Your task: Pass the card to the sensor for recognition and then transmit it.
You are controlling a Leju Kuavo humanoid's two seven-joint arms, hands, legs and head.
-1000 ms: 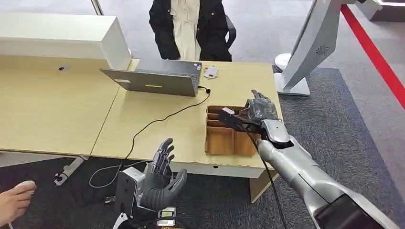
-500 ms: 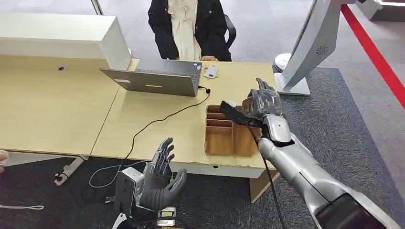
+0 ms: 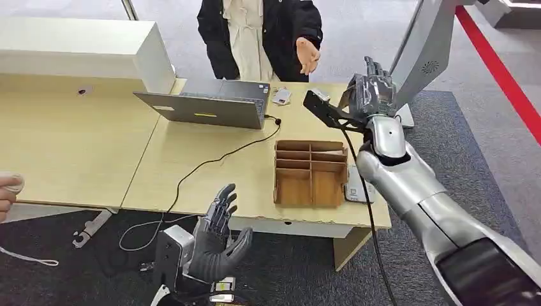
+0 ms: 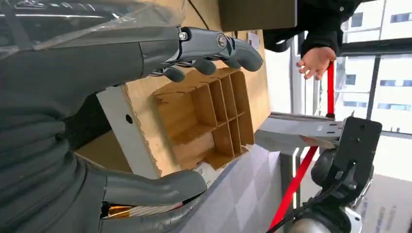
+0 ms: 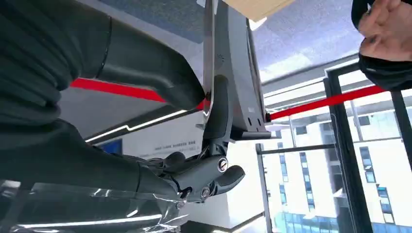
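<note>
Right robot hand (image 3: 371, 89) is raised above the far right part of the counter (image 3: 210, 172), arm stretched fwd toward a person's hand (image 3: 309, 55) that is held out palm-up over the counter's far edge. In the right wrist view the thumb and a finger pinch a thin flat card (image 5: 208, 58), seen edge-on; in the head view the card itself is hard to make out behind the dark wrist camera bracket (image 3: 326, 109), so its exact face can't be told. Robot hand and person's hand are near but apart.

Left robot hand (image 3: 217, 239) hangs low in front of the counter's near edge, fingers spread, holding nothing.

On the counter: a wooden divided tray (image 3: 310, 173) near the front right, a pale flat device (image 3: 356, 191) just beside its right side, poss. the sensor. An open laptop (image 3: 210, 105) sits further back, w/ a black cable (image 3: 210, 162) running off the near edge. A small white item (image 3: 281, 96) lies just right of the laptop.
</note>
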